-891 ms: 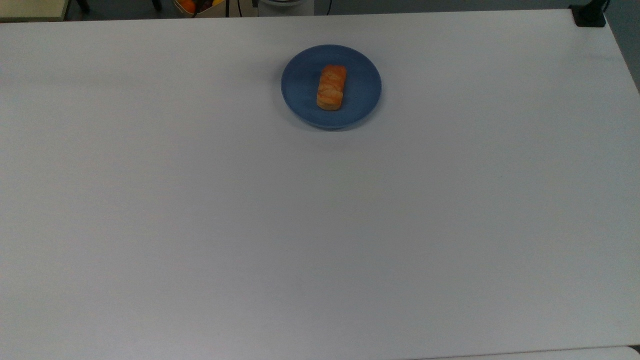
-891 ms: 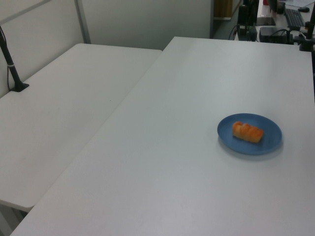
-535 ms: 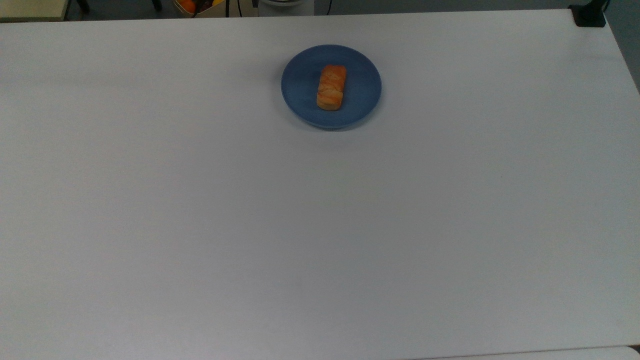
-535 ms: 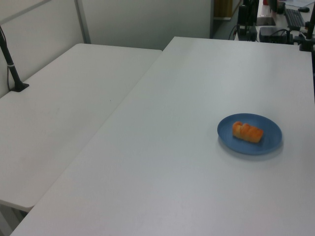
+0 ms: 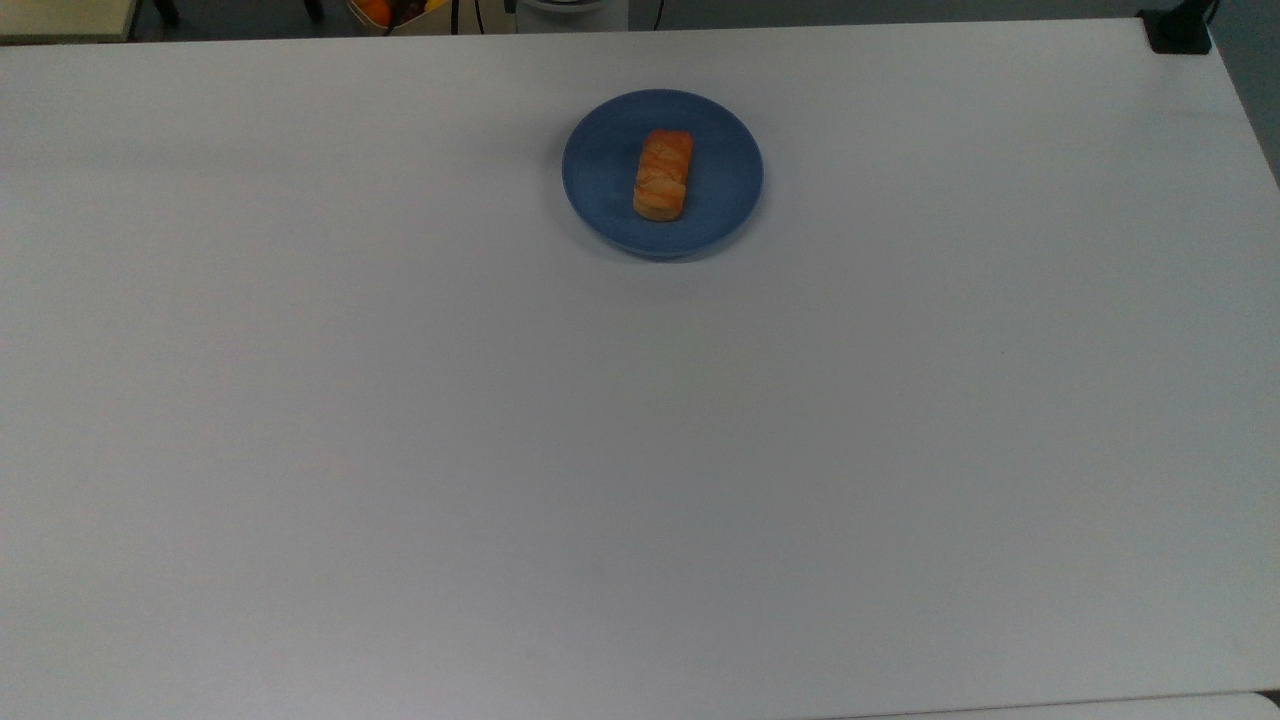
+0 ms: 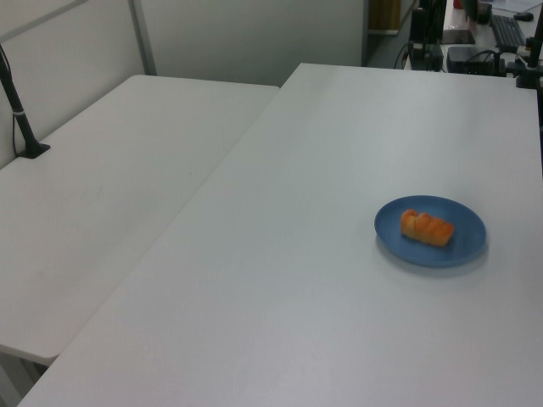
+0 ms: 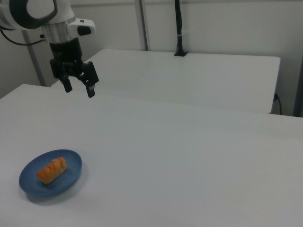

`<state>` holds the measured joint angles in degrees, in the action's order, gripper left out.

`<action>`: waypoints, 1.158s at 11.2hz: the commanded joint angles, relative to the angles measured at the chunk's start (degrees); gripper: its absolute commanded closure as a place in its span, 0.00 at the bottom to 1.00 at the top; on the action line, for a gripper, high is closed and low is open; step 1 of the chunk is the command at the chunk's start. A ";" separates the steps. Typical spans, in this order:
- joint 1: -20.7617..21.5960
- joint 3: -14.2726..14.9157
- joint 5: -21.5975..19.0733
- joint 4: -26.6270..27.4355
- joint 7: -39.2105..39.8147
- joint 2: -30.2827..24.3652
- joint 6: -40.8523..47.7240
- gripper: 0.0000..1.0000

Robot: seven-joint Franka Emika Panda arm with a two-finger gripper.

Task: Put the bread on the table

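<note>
1. the bread (image 5: 663,174) lies on the middle of the blue plate (image 5: 600,190), in the upper middle of the top view. it is not on the table (image 5: 640,450) yet.
2. the gripper (image 7: 79,88) hangs high in the upper left of the right view, well apart from the bread. its two fingers are apart and hold nothing.
3. this looks like the very start: the reach for the bread is not done.
4. next, i think the gripper must come down over the bread, close on its long sides, lift it, and set it on a bare spot of table.
5. the table is white, flat and plain.
6. a second white table (image 6: 102,195) stands beside it, with a black pole (image 7: 178,28) at its far edge and pale walls behind.
</note>
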<state>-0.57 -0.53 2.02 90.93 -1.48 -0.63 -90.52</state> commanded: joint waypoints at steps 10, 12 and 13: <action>1.98 -1.39 -1.23 6.79 1.40 -11.76 5.62 0.00; 1.98 -2.80 -1.41 10.57 0.70 -11.94 3.27 0.00; 1.98 -3.85 -1.41 13.02 0.52 -11.94 0.46 0.00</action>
<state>1.09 -2.76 1.73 97.70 -1.14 -10.72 -84.88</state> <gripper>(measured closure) 0.000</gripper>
